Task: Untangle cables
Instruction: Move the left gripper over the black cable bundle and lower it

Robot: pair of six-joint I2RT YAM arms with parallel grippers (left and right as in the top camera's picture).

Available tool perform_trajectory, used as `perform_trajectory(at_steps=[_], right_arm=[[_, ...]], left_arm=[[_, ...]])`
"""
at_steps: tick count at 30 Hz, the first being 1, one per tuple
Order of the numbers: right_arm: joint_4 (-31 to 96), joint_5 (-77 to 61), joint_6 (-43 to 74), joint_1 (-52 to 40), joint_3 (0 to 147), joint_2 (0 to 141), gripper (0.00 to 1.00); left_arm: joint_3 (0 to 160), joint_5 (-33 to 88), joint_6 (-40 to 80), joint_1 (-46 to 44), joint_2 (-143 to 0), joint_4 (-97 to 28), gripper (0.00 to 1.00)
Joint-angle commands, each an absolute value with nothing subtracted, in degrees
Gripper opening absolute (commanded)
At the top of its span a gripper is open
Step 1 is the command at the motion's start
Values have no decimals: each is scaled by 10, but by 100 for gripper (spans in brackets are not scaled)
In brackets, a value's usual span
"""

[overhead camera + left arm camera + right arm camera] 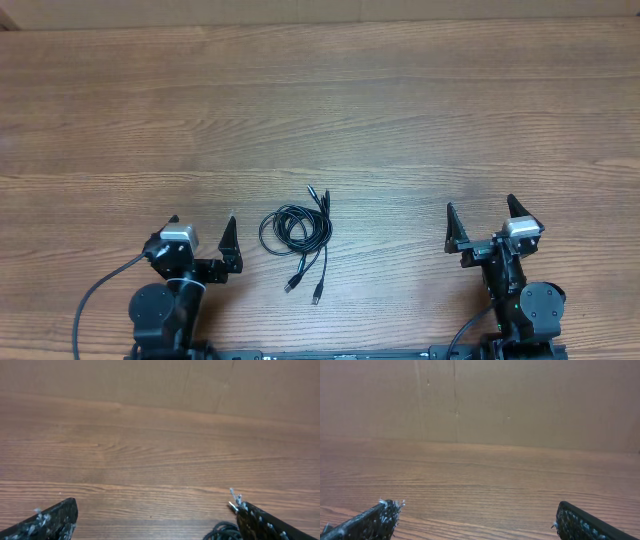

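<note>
The left gripper point(203, 222) and the right gripper point(480, 205) sit closest to the overhead lens. Each is at the end of an arm folded up at the near edge of the table point(400, 100), and each aims straight out toward the far edge. Both pincers are spread wide with nothing between the fingers. In each wrist view the two dark fingertips point(50, 520) show only in the bottom corners, with mostly wood grain between them. The cables point(297, 235) lie on the table between the two arms, nearer the left gripper than the right and touching neither. They form a small loose coil of thin black loops, with straight tails leaving it at both ends. The bundle's long axis runs near to far with a slight lean. Two plugs point away from the robot and two point back toward it. In the left wrist view, a bit of the coil peeks out just beside the right-hand finger.
</note>
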State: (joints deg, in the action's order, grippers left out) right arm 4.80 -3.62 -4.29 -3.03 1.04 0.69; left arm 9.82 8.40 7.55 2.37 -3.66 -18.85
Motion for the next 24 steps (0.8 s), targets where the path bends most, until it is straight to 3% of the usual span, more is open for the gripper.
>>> perform_trajectory(at_steps=[1, 10, 24], right_arm=[[46, -32, -44, -28, 5, 2, 100], [46, -32, -44, -28, 5, 2, 100], [46, -32, -44, -28, 5, 2, 100]], left_arm=[[159, 95, 70, 26, -67, -204, 99], [277, 124, 57, 26, -203, -252, 100], [519, 180, 9, 26, -432, -440, 100]])
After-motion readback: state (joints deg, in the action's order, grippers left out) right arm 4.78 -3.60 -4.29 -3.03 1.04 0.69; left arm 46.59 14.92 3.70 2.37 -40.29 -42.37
